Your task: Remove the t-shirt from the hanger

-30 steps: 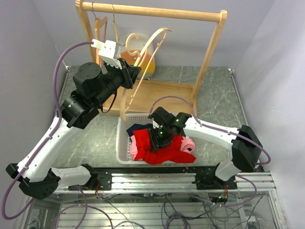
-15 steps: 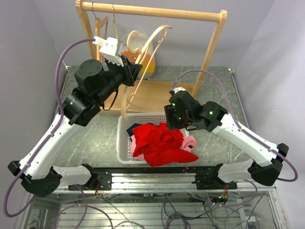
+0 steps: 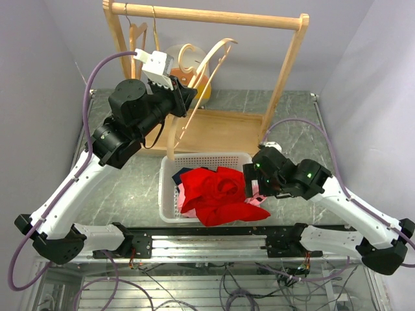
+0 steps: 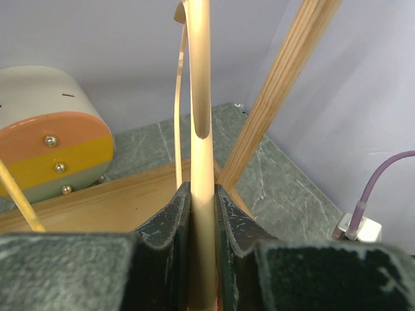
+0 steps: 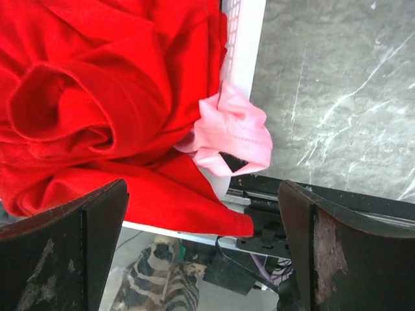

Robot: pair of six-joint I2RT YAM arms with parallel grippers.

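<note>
Both hands being accounted for. Right hand [image 3: 251, 183] being drawn back rightward off red t-shirt [image 3: 217, 194], fingers spread, nothing being carried. T-shirt now being left heaped in white basket [image 3: 166, 188] on desk [image 3: 298, 123], edge being draped over near rim beside pink garment [image 5: 233, 129]. Bare wooden hanger [image 4: 200, 97] being pinched by left hand [image 4: 202, 207] and held still near rack [image 3: 207, 14]. Removal being judged done.

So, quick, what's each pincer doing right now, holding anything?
Left pincer: closed on the wooden hanger.
Right pincer: open, holding nothing, over the red t-shirt.
</note>
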